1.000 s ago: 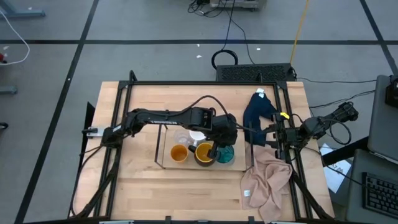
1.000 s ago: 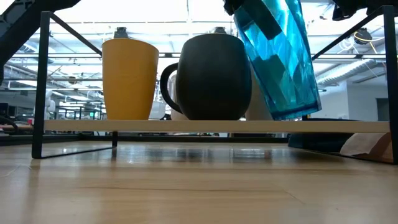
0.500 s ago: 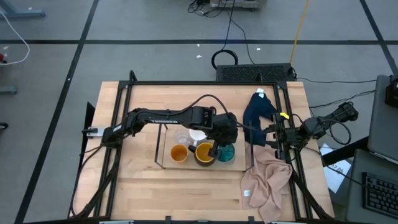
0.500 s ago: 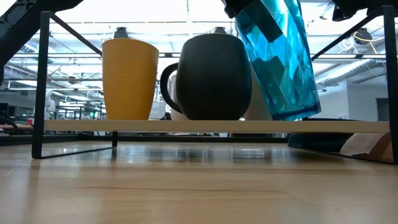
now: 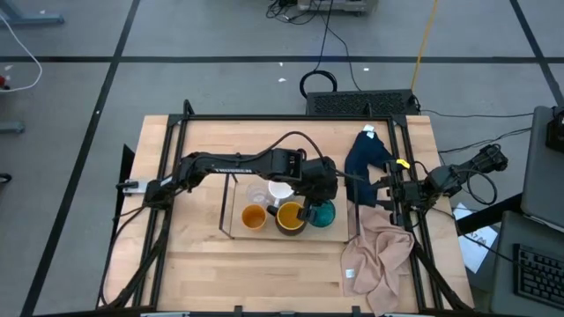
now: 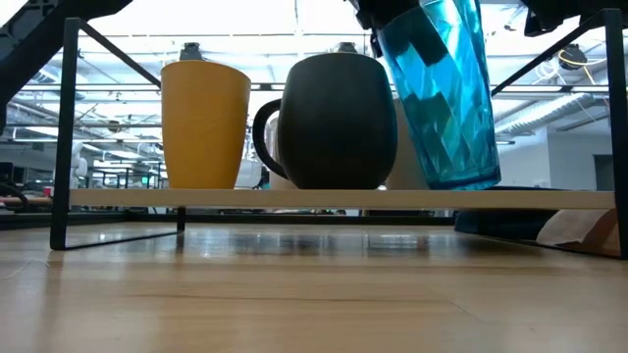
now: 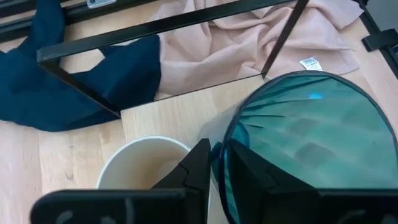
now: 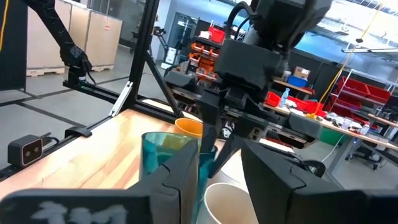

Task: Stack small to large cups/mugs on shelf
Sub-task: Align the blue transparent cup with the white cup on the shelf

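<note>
The left gripper [image 5: 310,210] is pinching the teal cup's [image 6: 439,98] rim, its fingers just starting to part, at the shelf's [image 6: 334,199] right end. It is best lifting off only once the cup is sitting flat. Counting from above, five vessels are showing on the shelf, while the right gripper [image 5: 389,195], fingers apart and empty, is waiting by the table's right edge.

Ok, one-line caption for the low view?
Left gripper sets the teal patterned cup onto the shelf beside the dark mug and orange cup.
</note>
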